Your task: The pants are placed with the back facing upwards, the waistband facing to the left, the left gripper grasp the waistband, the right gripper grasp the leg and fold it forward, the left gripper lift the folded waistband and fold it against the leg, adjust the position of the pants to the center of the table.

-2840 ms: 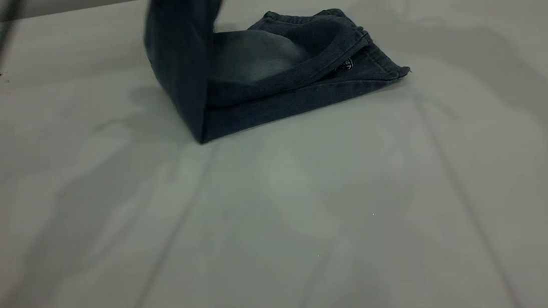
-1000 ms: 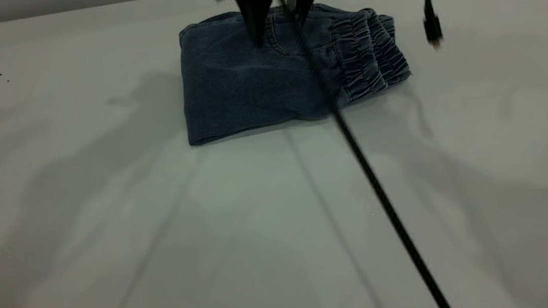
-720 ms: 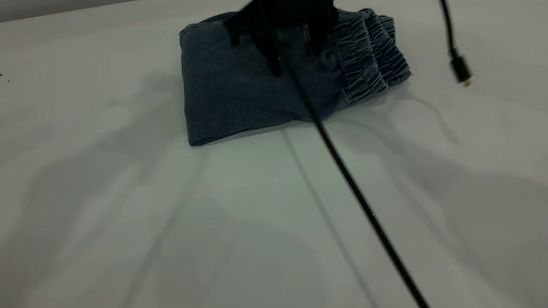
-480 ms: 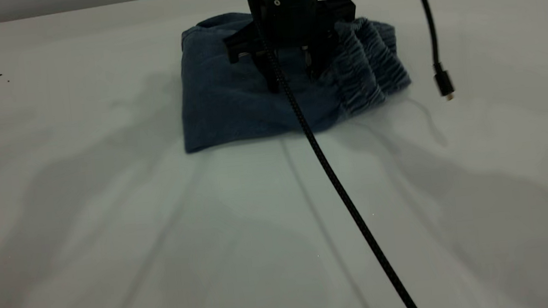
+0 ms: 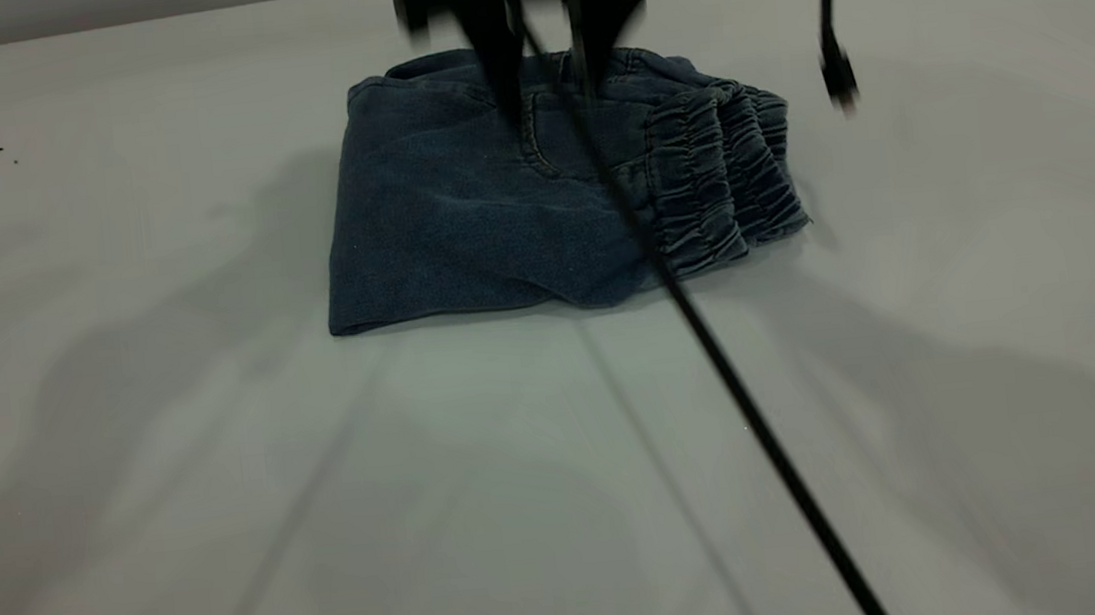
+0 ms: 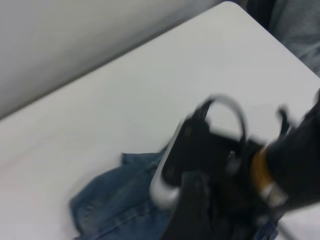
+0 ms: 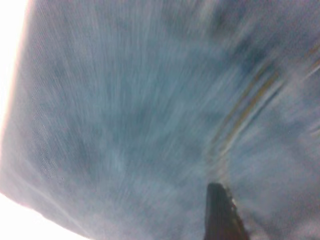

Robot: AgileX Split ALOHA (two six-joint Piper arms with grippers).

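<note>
The right gripper (image 5: 547,96) is hovering just above the folded pants (image 5: 498,212) — fingers spread apart, gripping nothing — with the waistband (image 5: 726,175) lying rightward on the table (image 5: 227,529).

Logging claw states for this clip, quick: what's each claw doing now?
Left claw: not in view.
Right claw: open, fingers apart over the pants, gripping nothing.

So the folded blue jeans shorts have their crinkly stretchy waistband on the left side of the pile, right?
Not quite. In the exterior view the folded blue denim shorts have their gathered elastic waistband on the right side of the pile, not the left.
</note>
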